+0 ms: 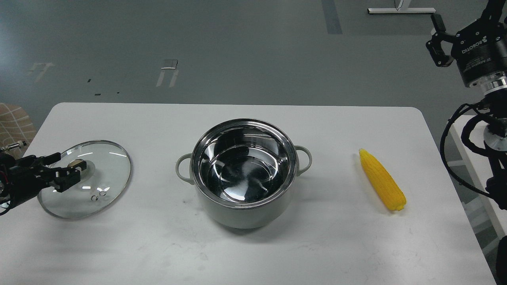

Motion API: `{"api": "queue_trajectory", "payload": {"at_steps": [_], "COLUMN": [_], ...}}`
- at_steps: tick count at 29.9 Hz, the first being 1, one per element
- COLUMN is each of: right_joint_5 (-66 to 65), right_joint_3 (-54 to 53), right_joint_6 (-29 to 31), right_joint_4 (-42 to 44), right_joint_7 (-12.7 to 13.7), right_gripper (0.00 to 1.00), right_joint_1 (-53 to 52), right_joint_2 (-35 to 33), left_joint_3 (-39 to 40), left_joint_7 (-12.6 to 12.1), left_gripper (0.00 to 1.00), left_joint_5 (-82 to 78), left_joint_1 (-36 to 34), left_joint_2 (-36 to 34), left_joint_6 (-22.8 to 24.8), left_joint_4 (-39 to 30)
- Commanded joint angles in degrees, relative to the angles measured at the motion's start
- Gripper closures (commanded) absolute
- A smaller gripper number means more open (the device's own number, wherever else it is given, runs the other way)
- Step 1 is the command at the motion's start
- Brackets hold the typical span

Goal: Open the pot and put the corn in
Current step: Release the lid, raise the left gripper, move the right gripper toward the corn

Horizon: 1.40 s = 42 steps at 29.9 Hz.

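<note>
The pot stands uncovered in the middle of the white table. It is pale grey-green with a shiny steel inside, and nothing is in it. The corn, a bright yellow cob, lies on the table to the right of the pot. The glass lid lies low at the table's left side. My left gripper is open at its gold knob. My right gripper is open and empty, held high off the table's far right corner, well above the corn.
The table's right edge runs just past the corn. My right arm's cables and joints hang beside that edge. A second white surface stands to the right of the table.
</note>
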State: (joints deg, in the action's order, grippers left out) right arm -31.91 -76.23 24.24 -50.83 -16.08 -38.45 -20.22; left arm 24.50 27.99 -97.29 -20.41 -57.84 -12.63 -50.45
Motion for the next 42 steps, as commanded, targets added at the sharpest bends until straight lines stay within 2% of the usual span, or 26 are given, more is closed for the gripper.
{"api": "queue_trajectory", "payload": {"at_steps": [1,5,7,11,15,20,21,22,26,32,36,40,42], "right_joint_5": [-0.26,-0.87,-1.57,-9.55,-25.09,-37.84,-41.97,-42.01,-59.8,-75.99,-85.5,-89.64,-90.61], "right_joint_3": [0.12,0.82,1.08,1.08,1.08,1.08,1.08,1.08,1.08,2.66,4.77,10.74,11.8], "right_joint_6": [0.1,0.01,-0.25,-0.69,-1.74,-1.83,-1.92,-1.92,-1.92,-2.01,-4.29,-8.6,-8.6], "right_joint_4": [-0.75,-3.47,-7.24,-11.56,-14.29,-18.23,-19.64,-19.65,-23.34,-25.54,-22.91,-19.92,-19.74], "right_joint_7": [0.0,0.09,0.17,0.17,0.17,0.17,0.17,0.17,0.09,0.09,0.09,0.87,1.4], "right_gripper": [0.0,0.0,0.0,0.0,0.0,0.0,0.0,0.0,0.0,0.0,0.0,0.0,0.0], "right_joint_1": [0.65,2.84,5.21,7.24,8.56,11.54,12.51,12.52,16.38,20.86,21.31,21.4,21.48], "right_joint_2": [-0.6,-2.18,-3.67,-5.44,-7.54,-9.04,-9.74,-9.75,-12.29,-12.65,-12.38,-10.81,-10.28], "left_joint_3": [1.42,3.09,3.1,3.27,3.27,3.71,4.76,4.77,13.18,18.83,18.48,18.74,19.09], "left_joint_7": [0.01,0.01,0.01,0.01,0.01,0.01,0.01,0.01,0.01,0.01,0.01,-6.26,-7.24], "left_gripper": [0.06,0.06,0.05,0.06,0.06,0.06,0.06,0.06,0.06,0.05,0.03,0.02,0.02], "left_joint_5": [0.86,7.19,11.84,19.13,40.97,61.9,67.0,67.05,78.55,80.33,79.62,79.88,79.97], "left_joint_1": [-1.21,-7.0,-14.45,-23.08,-31.52,-36.36,-36.46,-36.46,-35.67,-30.41,-27.5,-25.39,-24.86], "left_joint_2": [0.1,-0.6,0.09,4.13,11.77,14.59,14.69,14.69,15.13,15.39,16.62,17.76,18.11], "left_joint_6": [-0.29,-0.21,0.23,0.58,2.25,4.35,6.37,6.39,14.8,26.85,28.71,28.97,28.89], "left_joint_4": [-0.96,-7.46,-10.01,-10.19,-9.75,-9.67,-9.58,-9.58,-9.4,-8.35,-8.43,-8.52,-8.52]}}
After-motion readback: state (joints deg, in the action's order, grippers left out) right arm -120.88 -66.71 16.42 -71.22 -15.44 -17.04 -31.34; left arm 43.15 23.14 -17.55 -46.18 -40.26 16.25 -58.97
